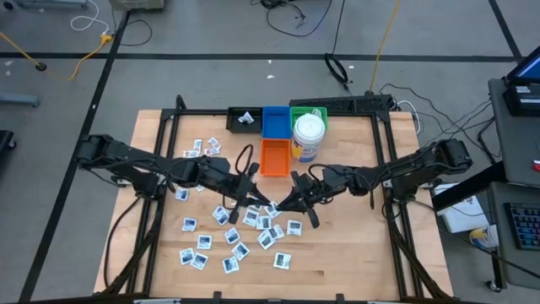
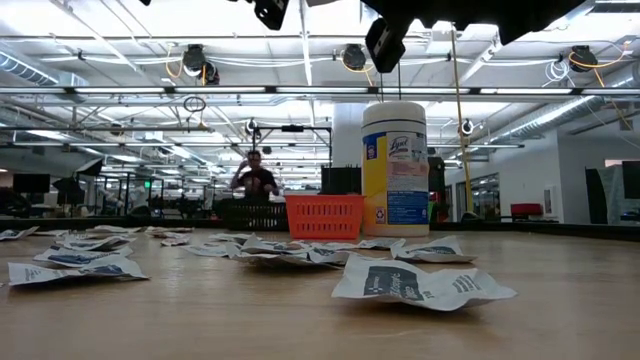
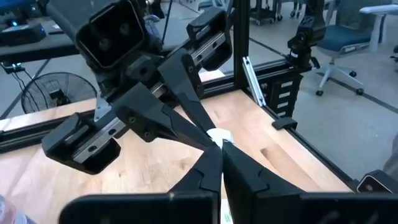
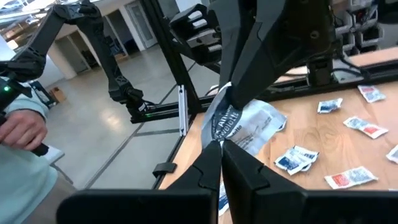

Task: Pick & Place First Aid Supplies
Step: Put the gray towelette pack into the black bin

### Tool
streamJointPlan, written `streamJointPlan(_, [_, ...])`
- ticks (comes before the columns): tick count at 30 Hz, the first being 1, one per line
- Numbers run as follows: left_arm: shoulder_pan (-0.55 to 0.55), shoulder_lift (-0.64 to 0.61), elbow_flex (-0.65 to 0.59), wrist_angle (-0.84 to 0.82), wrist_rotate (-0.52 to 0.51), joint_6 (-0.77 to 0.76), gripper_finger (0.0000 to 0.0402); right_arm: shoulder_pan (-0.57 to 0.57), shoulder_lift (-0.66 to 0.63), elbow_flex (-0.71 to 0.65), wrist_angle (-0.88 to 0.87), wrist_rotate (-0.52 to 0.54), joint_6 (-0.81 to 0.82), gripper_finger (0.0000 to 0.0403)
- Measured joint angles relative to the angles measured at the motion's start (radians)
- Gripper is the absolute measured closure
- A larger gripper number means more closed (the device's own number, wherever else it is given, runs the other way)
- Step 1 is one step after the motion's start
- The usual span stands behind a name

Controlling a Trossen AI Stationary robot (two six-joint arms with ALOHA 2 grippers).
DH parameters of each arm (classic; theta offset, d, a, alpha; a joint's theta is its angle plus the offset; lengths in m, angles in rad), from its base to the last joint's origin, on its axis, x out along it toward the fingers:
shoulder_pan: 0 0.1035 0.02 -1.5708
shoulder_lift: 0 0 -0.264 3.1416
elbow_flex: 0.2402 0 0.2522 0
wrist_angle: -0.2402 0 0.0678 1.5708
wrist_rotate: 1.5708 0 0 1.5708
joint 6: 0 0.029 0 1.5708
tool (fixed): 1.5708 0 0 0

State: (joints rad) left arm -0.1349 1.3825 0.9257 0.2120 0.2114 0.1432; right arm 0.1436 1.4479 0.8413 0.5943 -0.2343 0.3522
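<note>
Many small white packets with blue or red print, the first aid supplies (image 1: 232, 232), lie flat and scattered on the wooden table (image 1: 354, 253). They also show in the low view (image 2: 420, 283). One white packet with dark print (image 4: 252, 124) is held up over the table's middle between my two grippers. My left gripper (image 1: 260, 200) comes at it from the left and is shut on it (image 3: 221, 150). My right gripper (image 1: 284, 203) faces it from the right and is shut on the same packet (image 4: 221, 144). My left gripper pinches one edge of the packet (image 3: 218, 135) between its two fingertips, reaching about level from the table's left. The packet is lifted clear of the table. My right gripper pinches the packet's printed end (image 4: 222, 127) between its two fingertips, level from the table's right, opposite the left fingers (image 4: 239, 68). The packet stands between the two grippers, clear of the table.
At the table's far middle stand a black bin (image 1: 245, 120), a blue bin (image 1: 274, 121), a green bin (image 1: 308, 112), an orange bin (image 1: 273, 157) and a wipes canister (image 1: 308, 139). A black frame (image 1: 384, 160) rims the table. A person's hand and sleeve (image 4: 18, 134) show beyond the table.
</note>
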Motion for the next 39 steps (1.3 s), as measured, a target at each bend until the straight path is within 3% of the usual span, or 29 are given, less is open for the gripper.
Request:
streamJointPlan(8, [0.023,-0.003,0.000,-0.037,0.008,-0.165,0.0399,0.000,0.000,0.000,-0.009,0.050,-0.009,0.0333])
streamJointPlan(14, [0.060,-0.002,0.000,-0.250,0.028,-0.294,0.0400,0.000,-0.002,0.000,-0.013,0.048,-0.024,0.0290])
streamJointPlan(27, [0.190,-0.002,0.000,-0.771,0.062,-0.487,0.0401,-0.009,-0.001,0.000,-0.015,-0.008,-0.024,0.0285])
streamJointPlan(31, [0.273,-0.003,0.000,-0.857,0.066,-0.504,0.0401,-0.021,-0.001,0.000,-0.015,-0.007,-0.024,0.0288])
streamJointPlan(39, [0.567,-0.003,0.000,-0.972,-0.007,-0.535,0.0401,-0.034,-0.001,0.000,-0.004,-0.005,-0.024,0.0289])
